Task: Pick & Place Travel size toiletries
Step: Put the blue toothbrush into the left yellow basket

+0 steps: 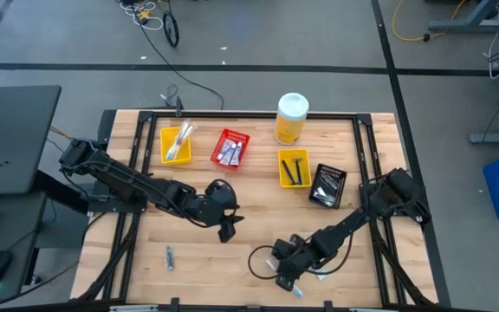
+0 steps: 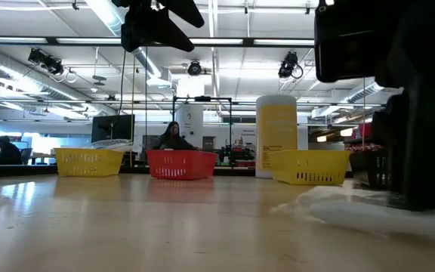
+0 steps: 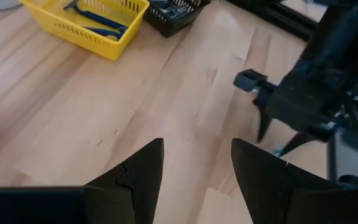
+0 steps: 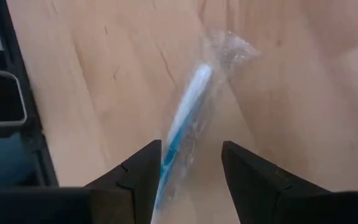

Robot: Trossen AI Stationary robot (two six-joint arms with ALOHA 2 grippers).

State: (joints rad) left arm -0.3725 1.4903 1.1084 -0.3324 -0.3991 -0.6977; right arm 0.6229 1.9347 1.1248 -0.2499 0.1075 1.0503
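A slim blue-and-white toothbrush in a clear wrapper lies flat on the wood near the table's near edge; the low view shows its wrapper on the table. My right gripper is open and low over it, with one finger on each side of the toothbrush. My left gripper is open and hangs above bare wood at the table's middle, holding nothing. A small pale item lies alone toward the near left. My right gripper comes at the wrapped toothbrush from above, with its open fingers standing across the handle end. Whether they touch the wrapper I cannot tell. The toothbrush lies flat on the table.
Along the far side stand a yellow bin with toothbrushes, a red bin with tubes, a big yellow bottle, a yellow bin with razors and a black bin with packets. Dark frame rails border the table.
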